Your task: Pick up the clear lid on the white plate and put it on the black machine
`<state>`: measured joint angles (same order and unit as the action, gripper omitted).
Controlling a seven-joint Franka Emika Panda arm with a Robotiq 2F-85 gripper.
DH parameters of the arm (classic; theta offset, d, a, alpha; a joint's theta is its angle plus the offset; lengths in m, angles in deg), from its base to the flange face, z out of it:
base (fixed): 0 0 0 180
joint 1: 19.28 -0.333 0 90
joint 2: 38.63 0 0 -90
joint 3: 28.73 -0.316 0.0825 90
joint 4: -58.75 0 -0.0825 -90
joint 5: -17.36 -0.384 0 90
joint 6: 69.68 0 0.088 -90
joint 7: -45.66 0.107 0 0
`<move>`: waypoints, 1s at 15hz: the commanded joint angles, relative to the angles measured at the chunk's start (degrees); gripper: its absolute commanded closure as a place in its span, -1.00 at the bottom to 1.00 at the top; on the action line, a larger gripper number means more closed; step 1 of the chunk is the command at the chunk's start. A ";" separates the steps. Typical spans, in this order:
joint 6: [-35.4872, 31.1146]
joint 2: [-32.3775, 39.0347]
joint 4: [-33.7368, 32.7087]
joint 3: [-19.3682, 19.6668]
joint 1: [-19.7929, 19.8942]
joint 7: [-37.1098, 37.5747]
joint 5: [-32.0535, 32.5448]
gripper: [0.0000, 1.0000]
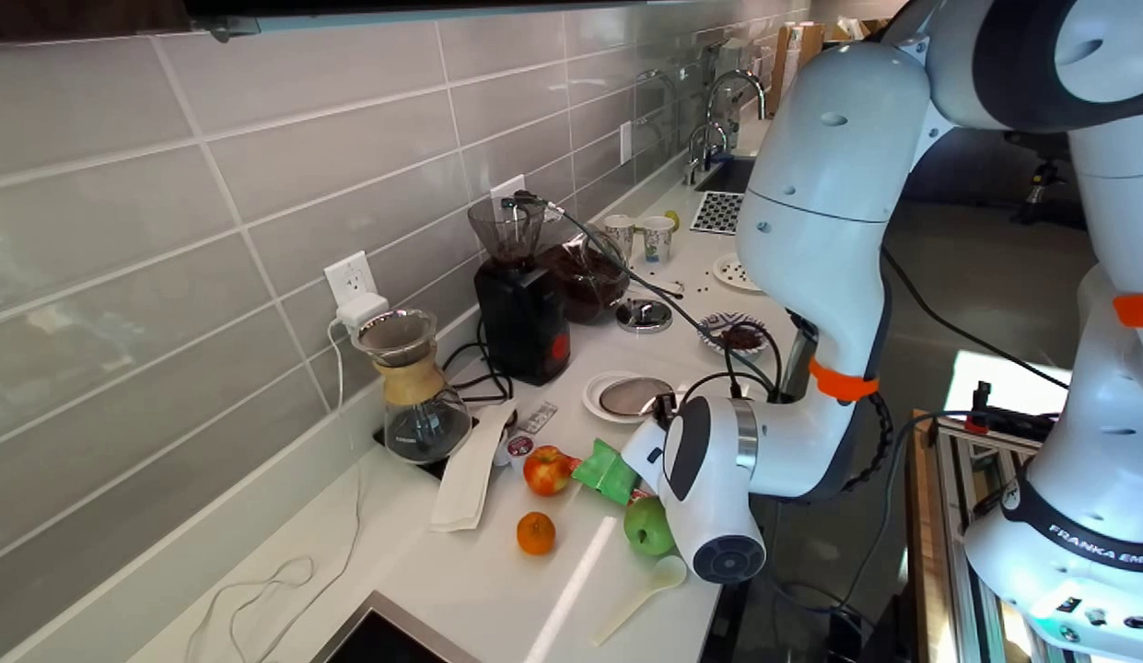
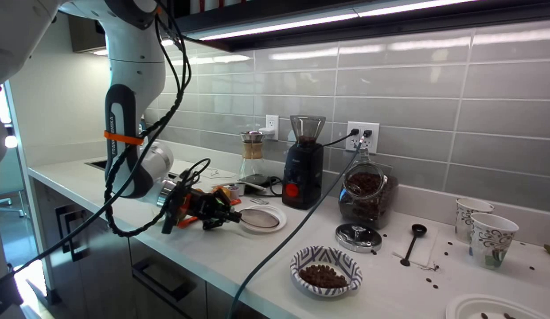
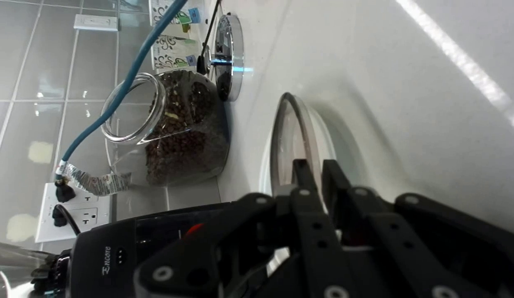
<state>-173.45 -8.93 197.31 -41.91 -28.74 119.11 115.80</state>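
The clear lid (image 1: 632,396) is small, round and greyish. It lies over the white plate (image 1: 591,396), slightly off centre; whether it touches the plate I cannot tell. My gripper (image 2: 236,216) reaches the edge of the lid (image 2: 259,218) from the side, low over the counter. In the wrist view my fingers (image 3: 317,165) are close together, with the rim of the lid (image 3: 288,140) in the narrow gap. The black machine (image 2: 303,173) stands upright against the wall with its smoky container on top; it also shows in an exterior view (image 1: 520,318).
A glass jar of dark beans (image 2: 368,195) and its chrome lid (image 2: 358,237) stand beside the machine. A patterned bowl (image 2: 325,271) is near the front edge. A blue cable (image 2: 297,230) crosses the counter. Fruit (image 1: 548,470) and a glass carafe (image 1: 414,387) are at the gripper's other side.
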 commanded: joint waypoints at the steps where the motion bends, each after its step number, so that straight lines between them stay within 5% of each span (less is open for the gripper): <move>1: 4.16 1.93 -0.58 -0.44 -1.66 2.36 -0.80 0.96; 7: 7.28 2.76 -0.53 -1.05 -2.36 4.04 -0.90 0.95; 15: 1.29 2.47 -0.52 -1.55 -0.27 2.77 0.07 0.95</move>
<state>-168.74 -7.29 197.30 -42.89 -30.44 122.11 115.86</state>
